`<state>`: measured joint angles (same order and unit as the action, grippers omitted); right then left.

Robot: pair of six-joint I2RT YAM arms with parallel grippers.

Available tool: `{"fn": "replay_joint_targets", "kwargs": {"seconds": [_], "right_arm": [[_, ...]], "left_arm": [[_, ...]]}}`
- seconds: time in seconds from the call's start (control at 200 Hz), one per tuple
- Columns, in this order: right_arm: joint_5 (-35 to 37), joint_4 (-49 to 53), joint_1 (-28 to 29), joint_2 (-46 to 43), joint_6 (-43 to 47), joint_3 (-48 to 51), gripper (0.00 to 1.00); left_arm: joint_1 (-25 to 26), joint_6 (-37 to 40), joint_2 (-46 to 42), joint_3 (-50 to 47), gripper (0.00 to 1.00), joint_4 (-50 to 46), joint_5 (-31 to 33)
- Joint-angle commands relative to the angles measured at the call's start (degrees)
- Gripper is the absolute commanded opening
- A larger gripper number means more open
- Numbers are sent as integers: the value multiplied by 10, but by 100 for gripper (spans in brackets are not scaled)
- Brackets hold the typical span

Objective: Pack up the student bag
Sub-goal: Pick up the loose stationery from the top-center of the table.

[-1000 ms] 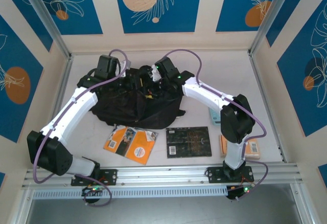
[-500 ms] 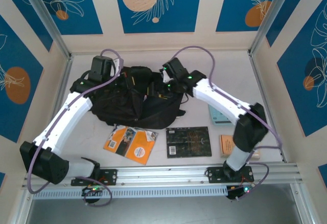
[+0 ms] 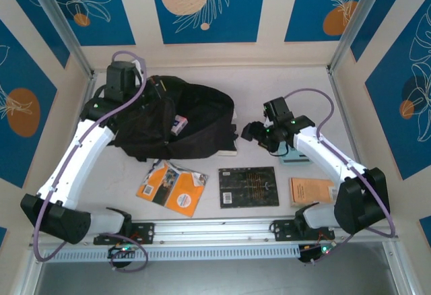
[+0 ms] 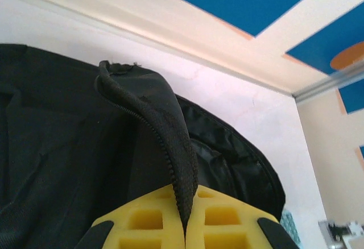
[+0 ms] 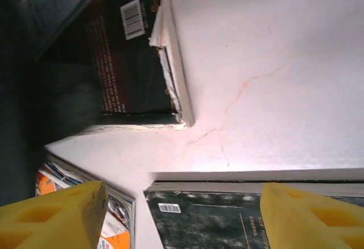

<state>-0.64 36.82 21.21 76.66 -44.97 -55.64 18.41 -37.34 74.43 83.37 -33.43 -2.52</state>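
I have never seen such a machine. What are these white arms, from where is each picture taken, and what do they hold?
Two robot arms stand at the near edge of a table. One picture looks down from above; the other two come from a camera on each wrist. The left tool is shut on the zipper edge of the bag. The right tool is open, holding nothing. A black book, an orange book and a tan book lie before the bag.

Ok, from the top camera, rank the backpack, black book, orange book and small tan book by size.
Largest: student bag.
Then black book and orange book, too alike to rank.
Smallest: tan book.
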Motion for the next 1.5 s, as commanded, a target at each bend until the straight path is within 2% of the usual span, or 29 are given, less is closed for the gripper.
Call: {"fn": "replay_joint_targets", "kwargs": {"seconds": [0.0,0.18,0.32,0.475,0.545,0.63,0.73,0.895,1.075,1.23,1.495], "right_arm": [[-33,-16,-13,-5,2,8,72],[-55,-14,-24,3,3,15,72],[-4,18,-39,-16,-1,17,71],[25,46,-88,-31,-15,22,73],[6,25,-99,-22,-27,26,73],[-57,-43,-105,-3,-53,35,69],[-138,-147,-110,38,-80,36,66],[-206,-240,-127,142,-72,-19,66],[-223,-215,-148,250,-28,-107,66],[-267,-240,-176,319,-19,-147,59],[-323,-104,-176,443,79,-313,51]], "left_arm": [[-13,17,-7,16,0,27,50],[-13,5,1,-36,0,49,15],[-13,-4,22,-50,0,54,-21],[-14,-3,12,-56,0,56,0],[-16,-6,-7,-61,0,62,18],[-23,-3,-30,-60,0,60,42],[-28,7,-48,-56,0,46,65],[-28,14,-61,-64,0,37,91],[-28,23,-60,-60,0,29,117],[-29,11,-46,-70,0,38,92],[-33,-3,-26,-71,0,44,54]]}}
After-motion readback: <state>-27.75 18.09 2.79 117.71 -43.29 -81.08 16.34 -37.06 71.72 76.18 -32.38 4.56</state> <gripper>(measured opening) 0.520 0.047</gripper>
